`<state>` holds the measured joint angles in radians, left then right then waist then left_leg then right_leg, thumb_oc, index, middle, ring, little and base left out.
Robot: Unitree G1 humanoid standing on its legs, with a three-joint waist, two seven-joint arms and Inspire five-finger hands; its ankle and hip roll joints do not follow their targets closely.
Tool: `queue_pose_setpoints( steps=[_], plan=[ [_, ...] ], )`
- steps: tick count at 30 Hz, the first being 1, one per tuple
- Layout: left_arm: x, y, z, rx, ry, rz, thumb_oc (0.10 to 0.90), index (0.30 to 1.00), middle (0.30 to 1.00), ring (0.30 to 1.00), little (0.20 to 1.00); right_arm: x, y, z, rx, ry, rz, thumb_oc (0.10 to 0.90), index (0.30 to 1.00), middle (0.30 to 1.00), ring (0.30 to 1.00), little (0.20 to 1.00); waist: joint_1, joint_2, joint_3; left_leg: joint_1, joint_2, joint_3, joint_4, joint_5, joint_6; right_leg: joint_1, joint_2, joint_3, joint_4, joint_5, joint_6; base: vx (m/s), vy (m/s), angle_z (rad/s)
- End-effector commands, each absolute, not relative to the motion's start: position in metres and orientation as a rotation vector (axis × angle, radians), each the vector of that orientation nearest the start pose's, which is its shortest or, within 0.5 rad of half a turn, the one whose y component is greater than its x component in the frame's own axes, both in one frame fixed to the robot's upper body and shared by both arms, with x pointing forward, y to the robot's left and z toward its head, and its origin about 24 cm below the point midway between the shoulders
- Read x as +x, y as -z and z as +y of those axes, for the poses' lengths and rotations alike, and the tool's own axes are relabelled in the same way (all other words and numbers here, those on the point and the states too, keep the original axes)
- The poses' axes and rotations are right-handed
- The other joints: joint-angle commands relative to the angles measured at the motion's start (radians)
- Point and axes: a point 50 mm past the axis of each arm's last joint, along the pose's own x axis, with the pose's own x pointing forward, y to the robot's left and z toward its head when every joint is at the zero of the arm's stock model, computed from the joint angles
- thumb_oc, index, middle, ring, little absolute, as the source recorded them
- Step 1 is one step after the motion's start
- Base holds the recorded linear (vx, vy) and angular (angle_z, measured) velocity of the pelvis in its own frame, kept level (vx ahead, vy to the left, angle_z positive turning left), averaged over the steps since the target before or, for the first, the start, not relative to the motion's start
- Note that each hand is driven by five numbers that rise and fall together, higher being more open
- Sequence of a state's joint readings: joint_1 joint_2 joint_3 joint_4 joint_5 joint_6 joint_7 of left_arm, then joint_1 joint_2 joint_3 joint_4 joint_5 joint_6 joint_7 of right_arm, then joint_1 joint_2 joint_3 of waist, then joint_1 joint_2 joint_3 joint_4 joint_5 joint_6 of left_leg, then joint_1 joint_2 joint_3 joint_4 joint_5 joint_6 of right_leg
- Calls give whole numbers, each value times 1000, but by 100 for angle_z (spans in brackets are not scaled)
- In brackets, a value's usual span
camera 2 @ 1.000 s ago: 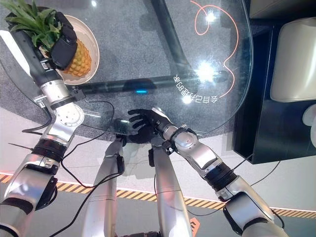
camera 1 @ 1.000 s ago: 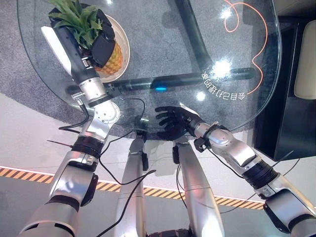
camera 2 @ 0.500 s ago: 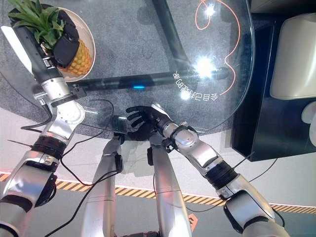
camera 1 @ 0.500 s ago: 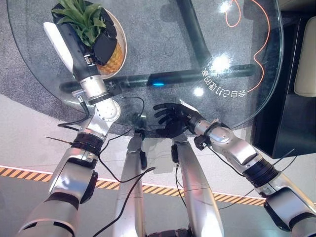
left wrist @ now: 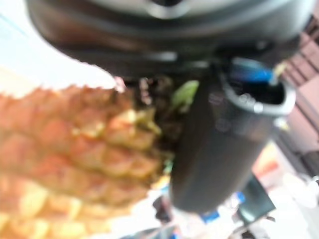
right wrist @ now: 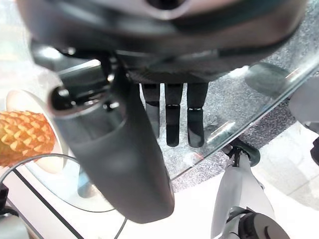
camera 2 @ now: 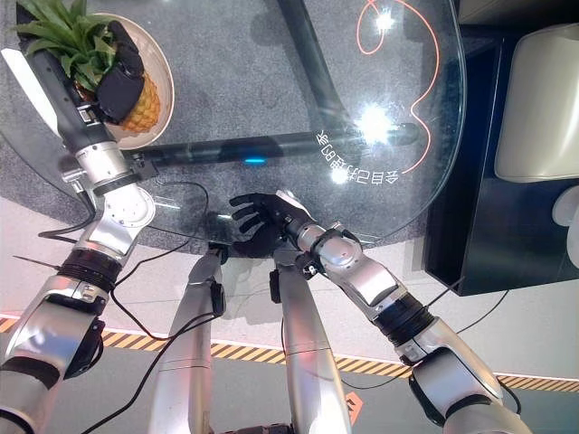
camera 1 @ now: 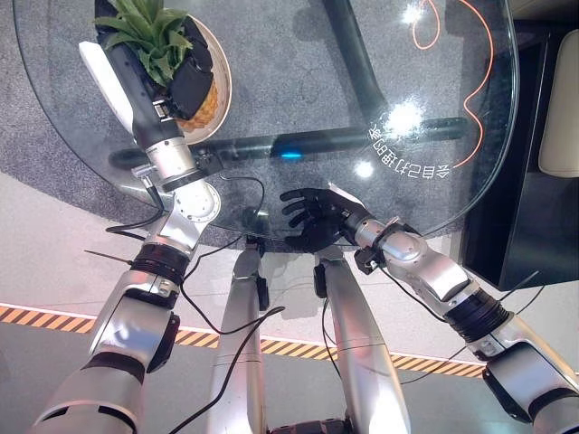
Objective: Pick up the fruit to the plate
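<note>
Left eye view gives us a round glass table (camera 1: 298, 99) over a grey carpet, and we take the plate (camera 1: 220, 86) as our landmark: it sits on the table near the rim on the robot's left side. The pineapple (camera 1: 201, 107) lies on that plate, its yellow-orange body resting against the pale surface and its green leaves (camera 1: 149, 36) reaching out past the plate's far-left edge. Our left hand (camera 1: 188, 77) sits directly over the plate with its dark fingers curled around the fruit where the body meets the crown; in the left wrist view we see the scaly skin of the pineapple pressed right against the thumb (left wrist: 224, 144), and the grasp is opening around the fruit. Well apart from the plate, toward the near edge of the table and to the plate's right, our right hand (camera 1: 317, 217) hovers at the glass rim with its fingers (right wrist: 172, 119) straight and spread, holding nothing. Farther from the plate, on the right part of the table, we see a thin orange looping line (camera 1: 470, 81) and two bright light reflections on the glass.
</note>
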<state>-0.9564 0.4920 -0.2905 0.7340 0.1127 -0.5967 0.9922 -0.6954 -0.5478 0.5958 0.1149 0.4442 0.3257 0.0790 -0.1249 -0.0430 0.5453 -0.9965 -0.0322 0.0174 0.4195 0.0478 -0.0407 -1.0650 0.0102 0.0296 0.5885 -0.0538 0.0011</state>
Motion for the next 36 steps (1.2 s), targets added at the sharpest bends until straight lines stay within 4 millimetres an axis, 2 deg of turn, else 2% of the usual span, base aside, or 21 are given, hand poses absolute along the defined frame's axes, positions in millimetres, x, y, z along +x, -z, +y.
queue_pose_setpoints(
  steps=[1, 14, 36],
  plan=[
    [347, -282, 201, 178, -701, -1183, 800, 900, 900, 900, 900, 326, -116, -83, -338, -634, 82, 800, 900, 900, 900, 900, 25, -13, -25, -16, -50, -26, 86, -64, -34, 19, 17, -23, -102, 64, 36, 0, 0, 0],
    [345, -274, 200, 169, -684, -1175, 800, 900, 900, 900, 900, 322, -112, -83, -334, -635, 80, 800, 900, 900, 900, 900, 32, -12, -25, -13, -48, -35, 73, -55, -34, 24, 17, -33, -104, 61, 36, -2, -12, 0],
    [342, -230, 206, 154, -652, -1026, 800, 900, 900, 900, 900, 310, -101, -82, -327, -650, 68, 800, 900, 900, 900, 900, 52, -14, -25, 73, -40, -51, -17, -8, -40, 108, 21, -67, -167, 71, 33, -25, -47, 1]
  ],
)
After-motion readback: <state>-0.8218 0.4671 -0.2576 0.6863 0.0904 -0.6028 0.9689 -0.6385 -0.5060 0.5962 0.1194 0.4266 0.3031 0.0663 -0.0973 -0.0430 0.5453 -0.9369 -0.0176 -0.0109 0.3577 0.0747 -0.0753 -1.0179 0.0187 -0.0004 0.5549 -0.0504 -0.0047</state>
